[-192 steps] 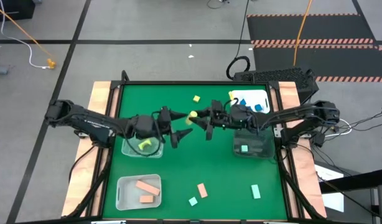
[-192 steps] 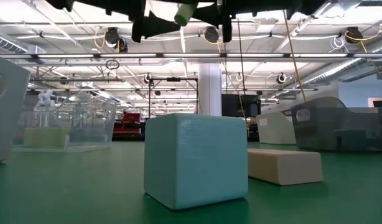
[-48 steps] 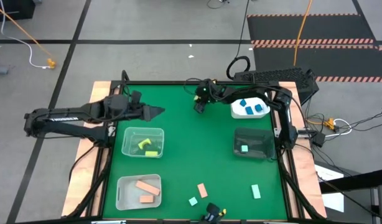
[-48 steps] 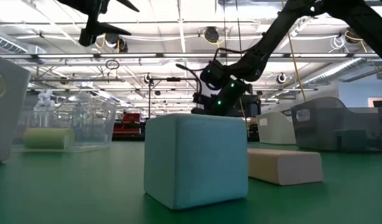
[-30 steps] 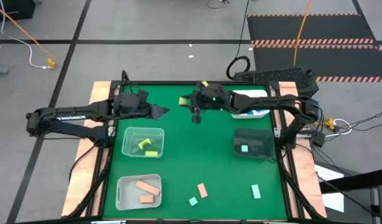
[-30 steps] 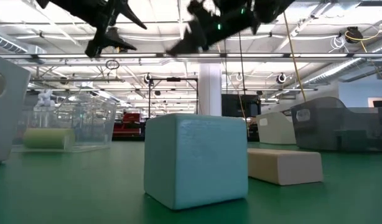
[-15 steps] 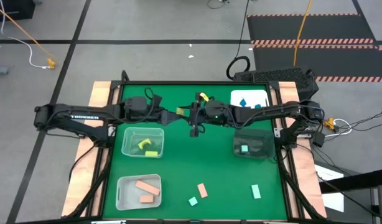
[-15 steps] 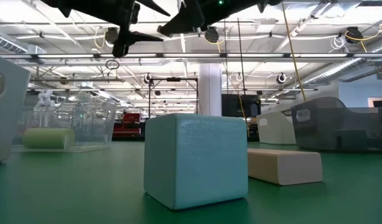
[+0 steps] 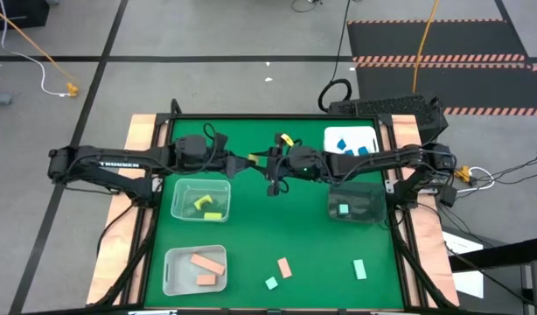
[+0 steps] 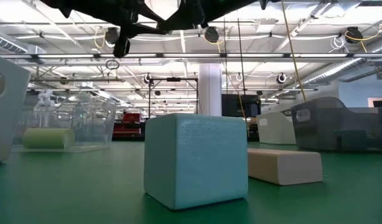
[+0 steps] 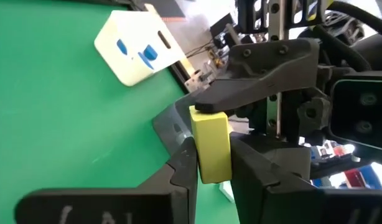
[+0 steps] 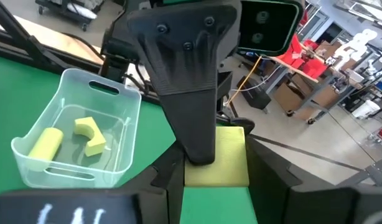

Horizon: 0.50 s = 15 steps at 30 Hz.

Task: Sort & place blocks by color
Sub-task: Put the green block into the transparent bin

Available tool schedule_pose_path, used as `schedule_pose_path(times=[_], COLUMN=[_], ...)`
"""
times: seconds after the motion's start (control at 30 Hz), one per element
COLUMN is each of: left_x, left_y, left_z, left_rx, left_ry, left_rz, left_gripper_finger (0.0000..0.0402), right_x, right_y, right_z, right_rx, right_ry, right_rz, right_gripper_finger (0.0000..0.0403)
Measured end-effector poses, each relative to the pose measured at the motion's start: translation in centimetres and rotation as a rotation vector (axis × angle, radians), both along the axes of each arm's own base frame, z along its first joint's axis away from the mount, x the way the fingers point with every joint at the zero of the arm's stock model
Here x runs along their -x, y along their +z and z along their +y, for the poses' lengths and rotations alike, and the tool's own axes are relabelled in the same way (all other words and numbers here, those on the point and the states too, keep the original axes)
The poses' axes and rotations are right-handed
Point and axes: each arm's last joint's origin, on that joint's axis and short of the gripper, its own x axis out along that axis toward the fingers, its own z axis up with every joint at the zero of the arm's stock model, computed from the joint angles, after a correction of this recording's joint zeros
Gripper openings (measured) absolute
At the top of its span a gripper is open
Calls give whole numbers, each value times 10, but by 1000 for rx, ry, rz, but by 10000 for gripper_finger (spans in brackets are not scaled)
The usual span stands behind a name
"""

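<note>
Mid-handover above surface centre: left gripper and right gripper jaws both clench one yellow block (tubs partly filled); three blocks remain at 6 o'clock.

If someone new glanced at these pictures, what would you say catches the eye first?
The two grippers meeting above the table's middle: the left gripper and right gripper both close on one yellow block, mid-handover. Next, the clear tub on the mat's left with yellow pieces, and the big mint cube filling the low view.
</note>
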Motion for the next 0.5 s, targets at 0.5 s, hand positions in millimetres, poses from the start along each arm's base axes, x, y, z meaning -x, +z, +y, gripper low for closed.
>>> schedule_pose_path(times=[0.5], left_x=[-1], left_y=[4], left_z=[0], left_rx=[-46], left_ry=[-25], left_rz=[-34], left_gripper_finger=[72], right_x=[0], right_y=[2], right_z=[18], right_rx=[-101], right_ry=[-77], right_rz=[-56], right_gripper_finger=[212])
